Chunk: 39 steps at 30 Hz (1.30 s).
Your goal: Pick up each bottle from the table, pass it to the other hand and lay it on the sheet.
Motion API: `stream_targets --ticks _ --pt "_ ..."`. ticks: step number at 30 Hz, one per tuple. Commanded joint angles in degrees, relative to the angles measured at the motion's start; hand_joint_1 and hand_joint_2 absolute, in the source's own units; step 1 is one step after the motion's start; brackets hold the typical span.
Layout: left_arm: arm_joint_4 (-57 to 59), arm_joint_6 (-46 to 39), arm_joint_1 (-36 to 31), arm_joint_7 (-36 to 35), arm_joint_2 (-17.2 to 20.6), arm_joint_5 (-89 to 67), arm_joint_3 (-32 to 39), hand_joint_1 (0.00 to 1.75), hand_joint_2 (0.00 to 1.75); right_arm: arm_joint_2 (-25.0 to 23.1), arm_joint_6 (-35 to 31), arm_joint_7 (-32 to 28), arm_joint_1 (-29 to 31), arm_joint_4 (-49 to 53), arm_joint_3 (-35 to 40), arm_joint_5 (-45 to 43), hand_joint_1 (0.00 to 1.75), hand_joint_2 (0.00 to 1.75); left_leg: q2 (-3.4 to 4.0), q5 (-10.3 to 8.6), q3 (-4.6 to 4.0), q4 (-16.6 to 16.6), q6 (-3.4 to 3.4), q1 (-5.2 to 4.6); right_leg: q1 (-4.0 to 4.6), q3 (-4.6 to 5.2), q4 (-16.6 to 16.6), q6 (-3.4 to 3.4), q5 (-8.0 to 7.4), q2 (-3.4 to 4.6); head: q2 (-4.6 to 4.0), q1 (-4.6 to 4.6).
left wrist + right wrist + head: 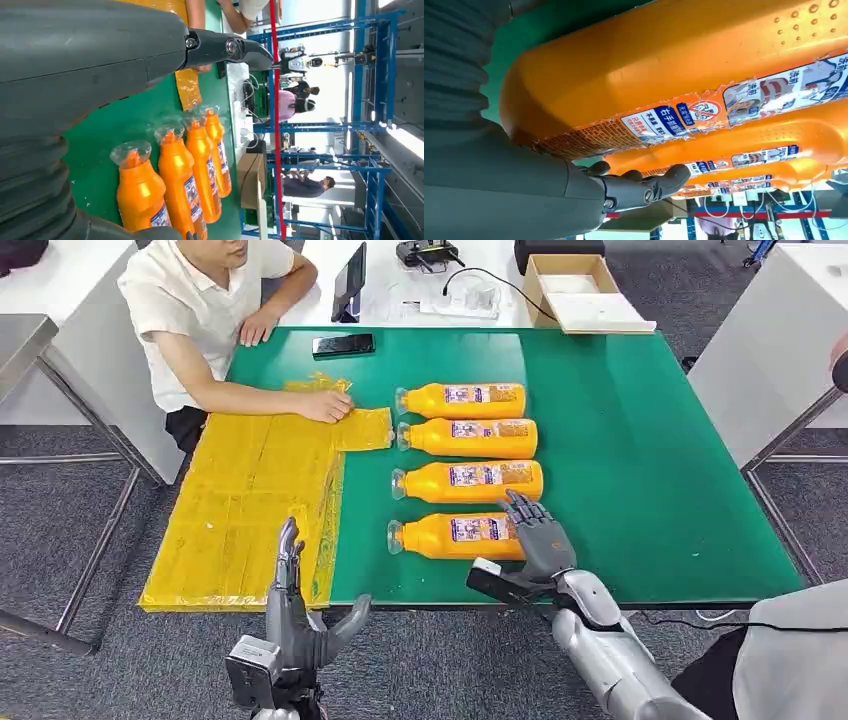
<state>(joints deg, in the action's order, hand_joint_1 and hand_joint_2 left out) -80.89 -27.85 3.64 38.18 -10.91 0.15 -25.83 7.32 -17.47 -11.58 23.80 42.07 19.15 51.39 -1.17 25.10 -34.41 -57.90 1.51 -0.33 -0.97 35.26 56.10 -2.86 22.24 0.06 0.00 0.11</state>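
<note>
Evidently the first pick is under way: the right robot hand [538,536] reaches over the base of the nearest bottle [455,536], fingers spread, seemingly not gripping yet. Next it must clasp and lift it toward the left robot hand [300,625], which waits released beside the yellow sheet [250,510] on the green counter [640,460]; a person [210,310] sits opposite.

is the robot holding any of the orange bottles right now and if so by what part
Not clearly. The right hand is at the base end of the nearest bottle, which lies on the table; a closed grip cannot be told. The left hand holds nothing.
</note>
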Motion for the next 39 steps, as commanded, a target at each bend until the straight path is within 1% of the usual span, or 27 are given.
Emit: stream_targets --ticks 1,2,3,5,8,10,13,14,15,16,17,18,20,21,25,29,31,34,37,38,39 --pt "2.1 1.1 -1.6 1.5 1.0 -0.3 -1.1 0.0 1.75 -0.5 4.7 1.0 4.3 -7.9 5.1 0.8 0.0 1.75 0.13 0.06 0.18 0.0 -0.09 0.03 0.04 -0.15 0.0 0.1 0.04 0.06 0.0 0.0" --pt "1.9 1.3 -1.5 1.4 1.1 -0.2 -1.2 0.0 1.75 -0.6 5.4 1.0 4.6 -8.4 5.5 0.7 0.0 1.75 0.2 0.11 0.28 0.0 -0.13 0.06 0.08 -0.24 0.0 0.15 0.07 0.1 0.0 0.0" --pt "1.7 1.6 -1.4 1.3 1.1 0.0 -1.2 0.0 1.75 -0.7 5.6 1.1 4.7 -8.8 6.0 0.7 0.0 1.75 0.14 0.05 0.16 0.0 -0.07 0.03 0.04 -0.12 0.0 0.08 0.02 0.08 -0.02 0.0" --pt "1.0 2.4 -1.0 0.7 1.5 0.2 -1.6 0.0 1.75 -1.0 6.8 1.1 4.9 -9.6 6.9 0.6 0.0 1.75 0.26 0.13 0.35 0.0 -0.13 0.07 0.09 -0.28 -0.1 0.15 0.07 0.12 0.0 -0.02" --pt "0.6 2.8 -0.8 0.5 1.7 0.3 -1.6 0.0 1.75 -1.0 8.1 1.2 5.2 -10.2 7.5 0.3 0.0 1.75 0.16 0.06 0.28 0.0 -0.08 0.05 0.06 -0.23 -0.1 0.1 0.04 0.04 -0.02 0.0" --pt "0.1 2.6 -0.7 0.5 1.6 0.4 -1.1 0.0 1.75 -0.7 9.6 2.5 6.3 -11.2 8.7 0.5 0.0 1.75 0.21 0.06 0.33 0.0 -0.09 0.04 0.05 -0.26 0.0 0.1 0.03 0.08 0.0 0.0" --pt "0.7 3.0 -1.3 0.4 1.4 0.4 -0.8 0.0 1.75 -0.2 14.7 4.7 9.2 -14.5 10.5 0.2 0.0 1.75 0.29 0.06 0.42 0.1 -0.13 0.07 0.09 -0.34 -0.1 0.15 0.02 0.07 0.0 -0.02" --pt "1.0 3.1 -1.5 0.4 1.4 0.4 -0.7 0.0 1.75 -0.1 16.6 5.2 10.0 -15.5 11.0 0.0 0.07 1.75 0.27 0.04 0.42 0.1 -0.09 0.04 0.05 -0.31 -0.1 0.11 0.0 0.07 -0.02 0.0" --pt "1.5 3.2 -1.8 0.4 1.3 0.3 -0.6 0.0 1.75 0.1 19.1 5.6 10.9 -16.7 11.6 -0.3 0.82 1.75 0.35 0.06 0.48 0.0 -0.13 0.07 0.09 -0.37 -0.1 0.15 0.01 0.11 0.0 0.0" --pt "1.8 3.3 -2.0 0.4 1.3 0.3 -0.5 0.0 1.75 0.2 20.9 5.7 11.6 -17.5 12.1 -0.6 1.5 1.75 0.37 0.03 0.52 0.1 -0.11 0.04 0.05 -0.4 -0.1 0.12 -0.02 0.15 0.0 -0.02" --pt "2.0 3.4 -2.2 0.4 1.2 0.2 -0.4 0.0 1.75 0.3 22.3 5.4 11.9 -18.0 12.4 -1.2 1.73 1.75 0.41 0.05 0.61 0.1 -0.14 0.06 0.09 -0.46 -0.1 0.16 -0.02 0.21 0.0 0.0" --pt "2.3 3.5 -2.4 0.5 1.2 0.2 -0.4 0.0 1.75 0.6 24.2 5.2 12.3 -18.7 12.3 -2.2 1.75 1.75 0.41 0.04 0.69 0.1 -0.11 0.05 0.07 -0.52 -0.1 0.13 -0.03 0.3 0.0 -0.02" --pt "2.5 3.6 -2.6 0.6 1.2 0.2 -0.4 0.0 1.75 1.0 25.7 5.7 12.9 -19.5 13.0 -2.4 1.75 1.75 0.51 0.06 0.84 0.1 -0.15 0.06 0.08 -0.62 -0.1 0.17 -0.08 0.32 0.0 0.0" --pt "2.5 3.6 -2.7 0.6 1.1 0.2 -0.4 0.0 1.75 1.2 25.8 5.7 13.1 -19.5 13.0 -2.5 1.75 1.75 0.61 0.1 0.91 0.1 -0.13 0.04 0.06 -0.62 -0.1 0.16 -0.09 0.49 0.0 0.0" --pt "2.6 3.8 -3.1 0.7 1.3 0.0 -0.6 0.0 1.75 1.5 29.1 6.5 14.0 -20.8 13.9 -3.0 1.75 1.75 0.4 -0.03 0.96 0.1 -0.07 0.07 0.1 -0.77 -0.2 0.19 -0.11 0.29 0.0 0.0" --pt "2.6 3.9 -3.4 0.7 1.4 -0.1 -0.9 0.0 1.75 1.8 30.5 6.3 13.6 -21.2 14.4 -3.8 1.75 1.75 0.33 -0.04 1.04 0.2 -0.07 0.09 0.12 -0.92 -0.3 0.16 -0.11 0.25 0.0 0.0" --pt "2.7 4.0 -3.4 0.6 1.5 -0.2 -1.1 0.0 1.75 2.0 30.9 6.1 13.2 -21.3 14.7 -4.0 1.75 1.75 0.4 0.01 1.09 0.1 -0.02 0.07 0.1 -0.95 -0.2 0.1 -0.09 0.37 -0.02 0.0" --pt "2.6 4.1 -3.4 0.6 1.8 -0.2 -1.2 0.0 1.75 2.3 32.0 5.3 12.4 -21.4 14.6 -5.8 1.75 1.75 0.3 -0.02 1.12 0.2 -0.05 0.09 0.12 -1.01 -0.3 0.14 -0.09 0.24 -0.02 0.0" --pt "2.3 4.2 -3.4 0.5 2.0 -0.1 -1.2 0.0 1.75 2.6 32.5 3.5 11.3 -21.1 14.4 -8.0 1.75 1.75 0.28 0.0 1.13 0.1 -0.02 0.1 0.13 -1.03 -0.3 0.1 -0.07 0.25 0.0 0.0" --pt "2.0 4.2 -3.3 0.4 2.1 -0.1 -1.2 0.0 1.75 2.6 32.2 2.8 10.9 -20.8 14.4 -8.7 1.75 1.75 0.15 -0.06 1.13 0.2 -0.07 0.14 0.17 -1.1 -0.4 0.14 -0.08 0.08 0.0 0.0" --pt "1.6 4.2 -3.1 0.4 2.2 0.0 -1.2 0.0 1.75 2.4 31.3 1.5 10.4 -20.2 13.9 -10.1 1.75 1.75 0.27 0.01 1.23 0.2 -0.01 0.08 0.11 -1.12 -0.3 0.06 -0.04 0.26 0.0 0.0"
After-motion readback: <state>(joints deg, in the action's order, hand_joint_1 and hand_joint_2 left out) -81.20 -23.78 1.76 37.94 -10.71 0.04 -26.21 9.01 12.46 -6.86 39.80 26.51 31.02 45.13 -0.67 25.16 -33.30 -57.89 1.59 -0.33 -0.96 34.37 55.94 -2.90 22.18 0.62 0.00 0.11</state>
